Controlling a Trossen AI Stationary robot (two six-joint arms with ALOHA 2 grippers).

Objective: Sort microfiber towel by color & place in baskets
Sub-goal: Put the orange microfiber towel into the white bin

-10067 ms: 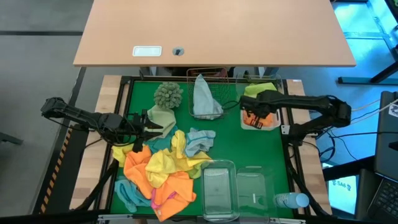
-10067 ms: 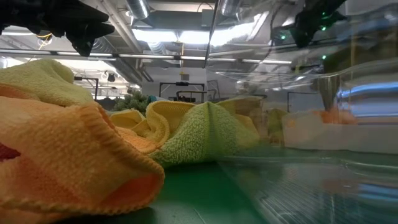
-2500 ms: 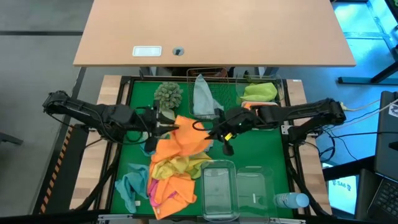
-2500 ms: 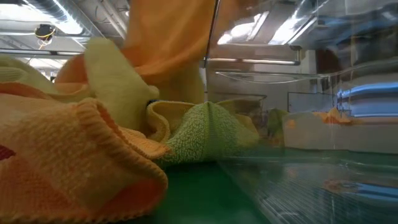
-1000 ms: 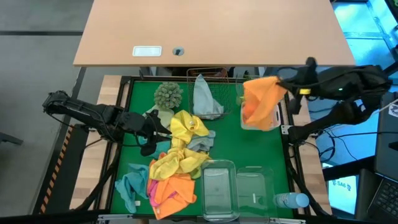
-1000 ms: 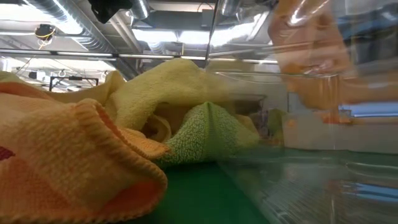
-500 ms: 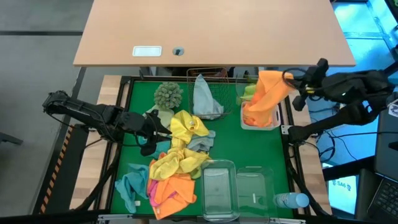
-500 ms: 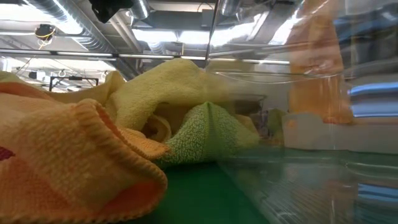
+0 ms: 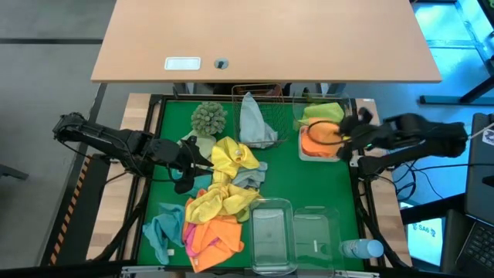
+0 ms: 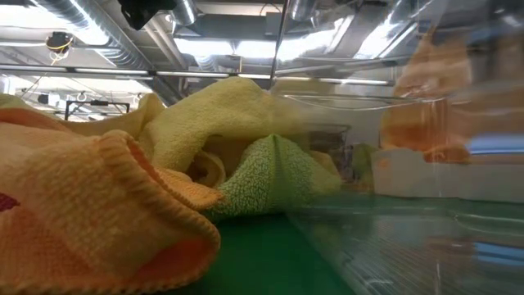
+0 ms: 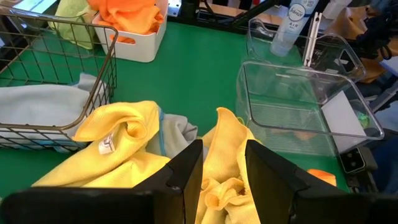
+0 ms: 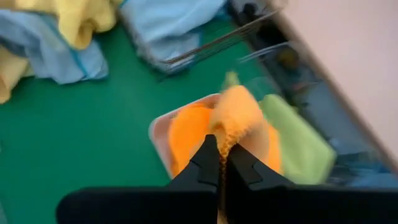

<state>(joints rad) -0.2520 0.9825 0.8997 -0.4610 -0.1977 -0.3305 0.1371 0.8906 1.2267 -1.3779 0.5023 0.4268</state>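
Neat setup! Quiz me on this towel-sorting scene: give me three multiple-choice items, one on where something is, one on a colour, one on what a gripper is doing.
1. Where does the pale grey-blue towel lie?
A. in the copper wire basket
B. in a clear tub
C. on the wooden desk

2. What colour is the towel in the right gripper?
A. pink
B. orange
C. teal

3. What state is the left gripper in?
A. shut on a towel
B. open, holding nothing
C. out of view

Answers:
1. A: the high view shows the pale grey-blue towel draped in the copper wire basket.
2. B: the right gripper is shut on the orange towel over the white tray.
3. B: the left gripper has its fingers apart above the yellow towels, gripping none.
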